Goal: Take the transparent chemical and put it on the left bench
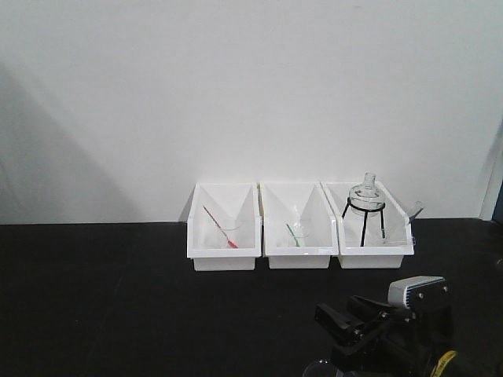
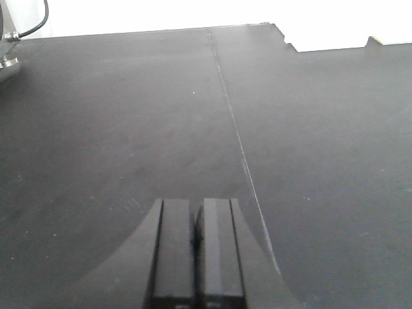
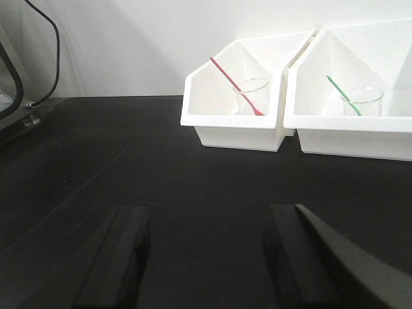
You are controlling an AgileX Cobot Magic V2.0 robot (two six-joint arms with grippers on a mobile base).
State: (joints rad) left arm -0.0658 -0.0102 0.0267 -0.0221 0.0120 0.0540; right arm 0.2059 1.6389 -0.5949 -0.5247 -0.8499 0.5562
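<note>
Three white bins (image 1: 302,236) sit at the black tabletop's (image 1: 94,298) back edge; left jaws clenched, right jaws released, both empty.

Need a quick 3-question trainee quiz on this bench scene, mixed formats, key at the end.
1. True or false: the right gripper is open with nothing between its fingers.
2. Which white bin holds the beaker with the red pipette? A) left bin B) middle bin C) right bin
3. Fill in: the left gripper is ____.

Key: 1 true; 2 A, the left bin, while the green pipette sits in the middle bin; 3 shut, over bare black bench.
</note>
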